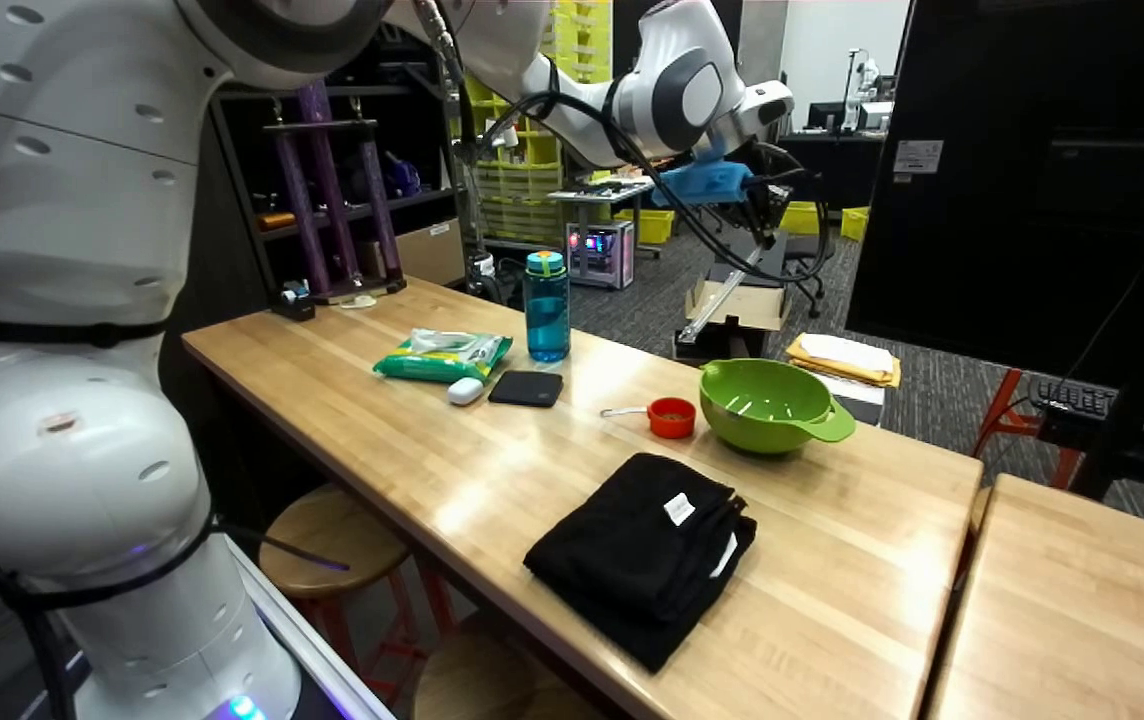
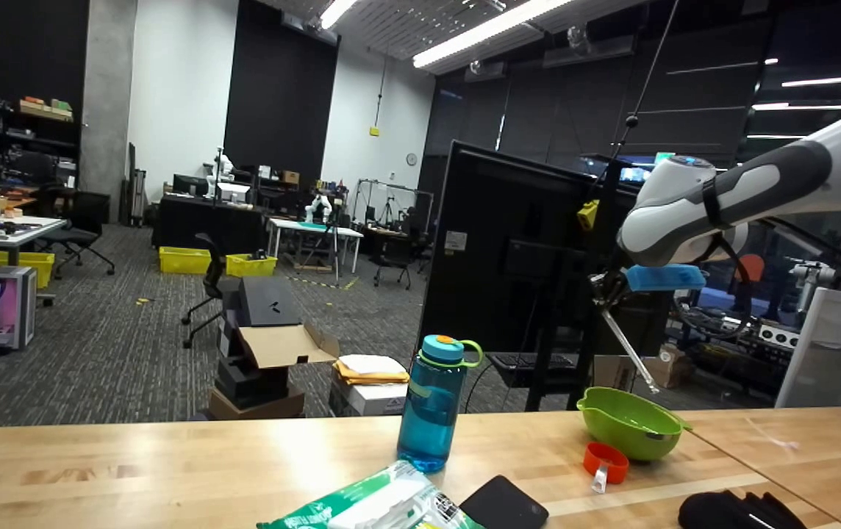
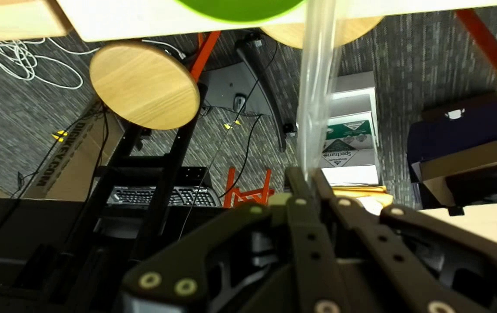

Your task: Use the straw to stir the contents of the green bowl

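Observation:
A long, clear straw [image 1: 725,296] slants down from my gripper [image 1: 766,238], which is raised above table height. In the wrist view the fingertips are closed around the straw [image 3: 316,95]. The lime-green bowl [image 1: 777,405] stands upright on the table, with a spout and a handle. The straw's lower end hangs free, higher than the bowl's rim and apart from it, in both exterior views. Pale streaks show inside the bowl; I cannot tell whether they are contents or reflections. Only part of the bowl [image 3: 240,8] shows at the top of the wrist view.
Beside the bowl sits a small red cup [image 1: 672,420] with a handle. A folded black cloth [image 1: 637,560] lies nearer the front edge. Farther along are a blue bottle [image 1: 547,310], green wipes pack [image 1: 422,365], white case [image 1: 465,391] and black flat item [image 1: 526,388].

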Available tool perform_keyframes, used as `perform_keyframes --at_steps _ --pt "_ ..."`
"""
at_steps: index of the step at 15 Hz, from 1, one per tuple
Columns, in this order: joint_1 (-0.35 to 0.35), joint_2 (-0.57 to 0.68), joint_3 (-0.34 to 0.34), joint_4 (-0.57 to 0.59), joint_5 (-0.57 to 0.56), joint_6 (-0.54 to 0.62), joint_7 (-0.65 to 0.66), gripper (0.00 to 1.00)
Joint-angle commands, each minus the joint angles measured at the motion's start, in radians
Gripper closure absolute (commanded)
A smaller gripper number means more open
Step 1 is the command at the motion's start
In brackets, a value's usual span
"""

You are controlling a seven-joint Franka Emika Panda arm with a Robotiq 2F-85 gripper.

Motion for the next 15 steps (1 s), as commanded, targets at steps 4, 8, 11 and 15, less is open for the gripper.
perform_keyframes --at_steps 4,8,11,15 --pt "-0.041 0.069 0.014 0.093 0.028 0.038 -0.064 0.99" --pt "-0.065 0.095 0.027 0.118 0.048 0.047 -0.109 0.99" --pt "-0.080 0.118 0.034 0.139 0.064 0.058 -0.137 0.99" --pt "-0.096 0.153 0.041 0.175 0.074 0.075 -0.162 0.99"
